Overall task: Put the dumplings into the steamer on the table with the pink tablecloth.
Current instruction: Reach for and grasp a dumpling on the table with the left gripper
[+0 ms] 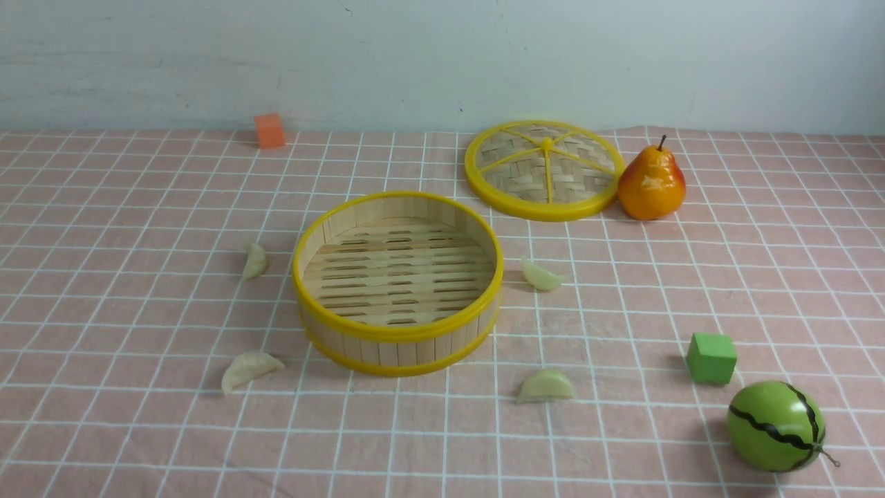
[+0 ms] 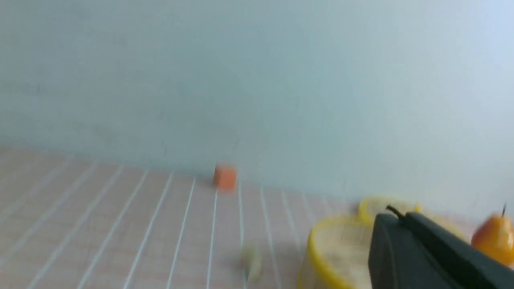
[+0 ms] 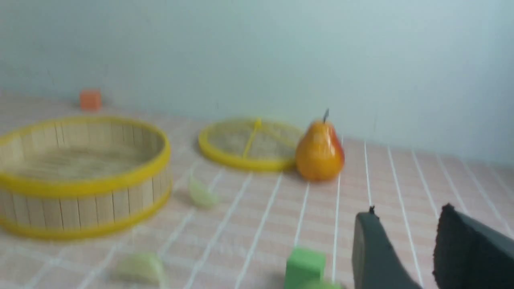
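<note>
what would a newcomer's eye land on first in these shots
The empty bamboo steamer with bright yellow rims sits mid-table on the pink grid tablecloth, with four pale dumplings scattered around it, none inside. Behind it to the right lies the woven lid with an orange pear beside it. A striped green watermelon sits at the near right.

No legible text or markings.
</note>
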You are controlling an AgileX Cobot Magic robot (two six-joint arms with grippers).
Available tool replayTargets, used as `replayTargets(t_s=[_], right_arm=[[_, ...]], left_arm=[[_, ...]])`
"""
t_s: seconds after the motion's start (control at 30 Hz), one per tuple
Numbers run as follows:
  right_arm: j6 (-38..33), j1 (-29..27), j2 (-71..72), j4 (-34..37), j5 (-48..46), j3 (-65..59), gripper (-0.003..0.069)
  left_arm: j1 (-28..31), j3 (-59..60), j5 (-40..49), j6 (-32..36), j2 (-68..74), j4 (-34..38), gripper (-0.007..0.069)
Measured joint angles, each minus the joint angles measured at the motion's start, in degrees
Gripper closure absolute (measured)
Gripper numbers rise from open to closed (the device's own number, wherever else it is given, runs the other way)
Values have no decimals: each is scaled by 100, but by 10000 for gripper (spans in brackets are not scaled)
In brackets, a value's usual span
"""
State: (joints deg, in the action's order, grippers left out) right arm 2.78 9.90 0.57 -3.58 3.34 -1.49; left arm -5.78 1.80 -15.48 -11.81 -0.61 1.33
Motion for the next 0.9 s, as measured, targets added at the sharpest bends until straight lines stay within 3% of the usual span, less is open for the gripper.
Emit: replayTargets(t_s=[0.03, 0.07, 0.13, 0.27, 0.33, 0.4, 0.47, 0.57, 0.77, 0.9], right_arm=[[17, 0, 0, 0, 138, 0, 420], [151, 0, 0, 0, 690, 0, 420], [324, 0, 0, 0, 1284, 0, 420], [452, 0, 0, 0, 2038, 0, 420], [504, 0, 0, 0, 2166, 17, 421], [511, 0, -51, 0, 2125, 136, 436], [504, 0, -279, 0, 1872, 591, 515], [417, 0, -830, 0, 1347, 1243, 640], [90, 0, -2347, 0, 157, 2044, 666], [398, 0, -3172, 183, -475, 2240, 662]], left_arm=[[0, 0, -92, 0, 0, 0, 613], [0, 0, -897, -5, 0, 0, 610], [0, 0, -1553, -53, 0, 0, 608], [0, 0, -2866, -960, 0, -81, 607], [0, -82, -2960, -1475, 0, -133, 607], [0, -358, -2716, -1945, 0, -196, 608], [0, -1243, -1742, -2369, 241, -526, 624], [0, -2404, -205, -2407, 958, -964, 638], [0, -3682, 1761, -2065, 3234, -1719, 638], [0, -4129, 2656, -2011, 4401, -1762, 638]])
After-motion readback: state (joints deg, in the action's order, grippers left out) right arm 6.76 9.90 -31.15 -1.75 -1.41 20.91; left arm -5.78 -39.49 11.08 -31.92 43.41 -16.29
